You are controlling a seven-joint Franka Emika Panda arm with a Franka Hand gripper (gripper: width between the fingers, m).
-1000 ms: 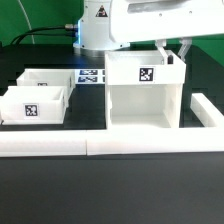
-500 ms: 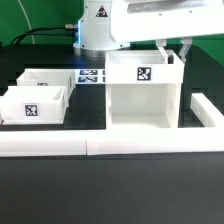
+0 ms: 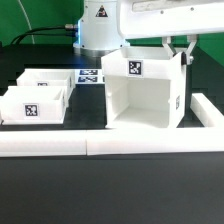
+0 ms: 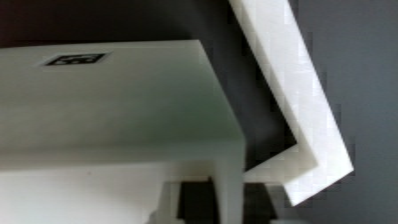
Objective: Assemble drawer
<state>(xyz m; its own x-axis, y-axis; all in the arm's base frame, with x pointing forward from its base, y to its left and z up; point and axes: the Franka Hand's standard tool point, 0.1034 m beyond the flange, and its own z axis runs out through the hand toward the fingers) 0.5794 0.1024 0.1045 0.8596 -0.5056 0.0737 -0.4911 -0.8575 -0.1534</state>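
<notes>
The white cabinet shell (image 3: 145,95) stands on the black table, open side toward the camera, with a tag on the front band above its opening. It is turned slightly askew to the front border bar. My gripper (image 3: 178,52) reaches down at its far top corner on the exterior view's right, shut on the shell's thin side wall. In the wrist view the shell (image 4: 107,110) fills most of the picture, and its wall runs between my gripper's (image 4: 226,202) dark fingers. Two small open-topped trays (image 3: 45,80) (image 3: 33,105) sit one behind the other at the exterior view's left.
A long white border bar (image 3: 60,145) runs along the front, and another (image 3: 205,112) turns back on the exterior view's right; it also shows in the wrist view (image 4: 285,70). The marker board (image 3: 88,76) lies behind the trays. The robot base (image 3: 100,25) stands at the back.
The cabinet shell has turned with my gripper on its wall; its tagged front band now sits more to the left. The trays have not moved.
</notes>
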